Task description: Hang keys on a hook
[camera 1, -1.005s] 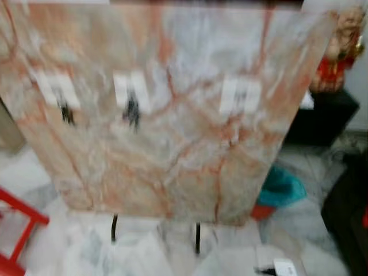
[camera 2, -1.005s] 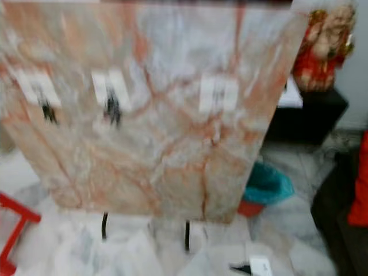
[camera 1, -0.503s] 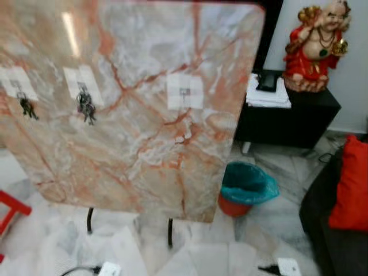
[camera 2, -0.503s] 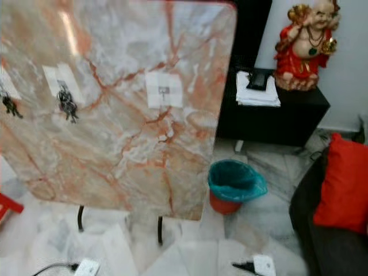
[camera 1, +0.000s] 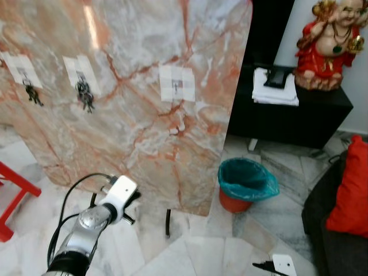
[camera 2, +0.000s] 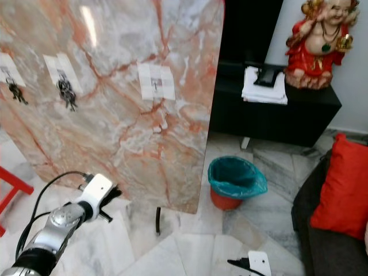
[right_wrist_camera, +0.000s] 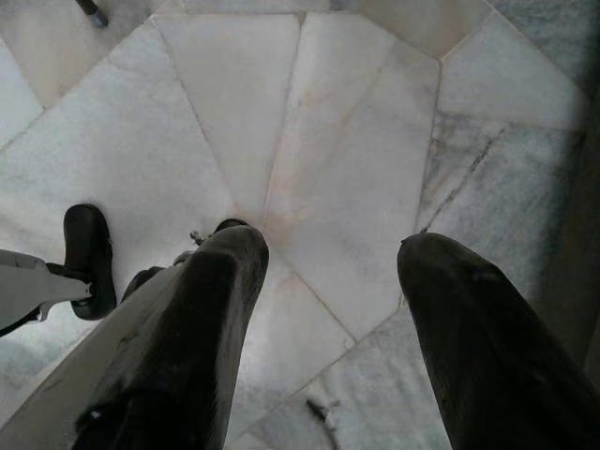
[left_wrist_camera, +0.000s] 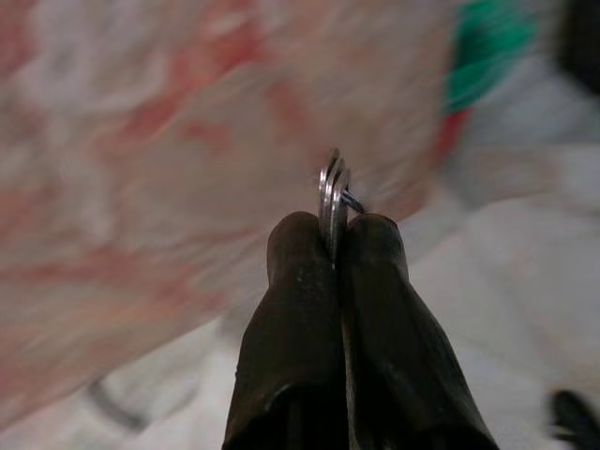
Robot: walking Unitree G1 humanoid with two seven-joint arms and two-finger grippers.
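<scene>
Left wrist view shows left claw [left_wrist_camera: 333, 246] pinching keys [left_wrist_camera: 332, 192].

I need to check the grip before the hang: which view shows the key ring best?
The left wrist view: the key ring sits pinched between the left gripper fingers. In the eye views, that gripper's own body hides it.

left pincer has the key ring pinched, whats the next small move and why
Probably lift the left pincer up and rightward toward the empty hook on the marble slab. It is shut on the key ring but sits below the empty hook, and the other two hooks already carry keys.
</scene>
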